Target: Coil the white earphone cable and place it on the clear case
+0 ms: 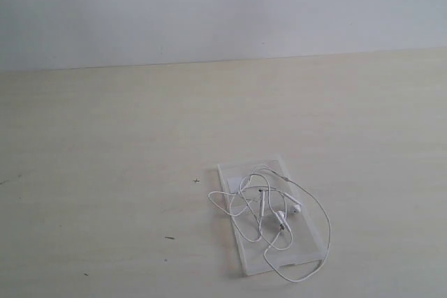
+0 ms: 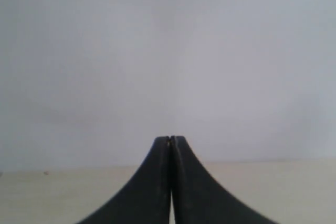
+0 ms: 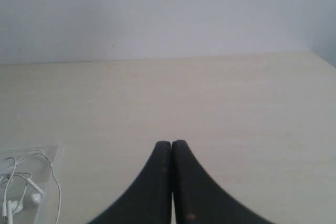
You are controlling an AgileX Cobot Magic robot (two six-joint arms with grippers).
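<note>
— White wire on clear plastic: the earphone cable (image 1: 269, 218) is lying on the case (image 1: 305, 242), isn't it?

— On it, yes, but as a loose tangle rather than a coil. The earbuds (image 1: 279, 215) sit near the middle of the case, and a couple of loops hang past its edges onto the table (image 1: 105, 172).

— So why is no arm near it?

— Neither shows in the wide view. The left gripper (image 2: 171, 139) has its two black fingers (image 2: 152, 187) pressed together with nothing between them, and it faces the wall (image 2: 168, 51), the case out of its sight. The right gripper (image 3: 171, 142) is pinched together the same way, empty, held off to one side of the case.

— Parked, then?

— I'd guess so. Either the coiling isn't begun or this counts as finished. With loops spilling past the case, I'd say it wants tidying.
</note>
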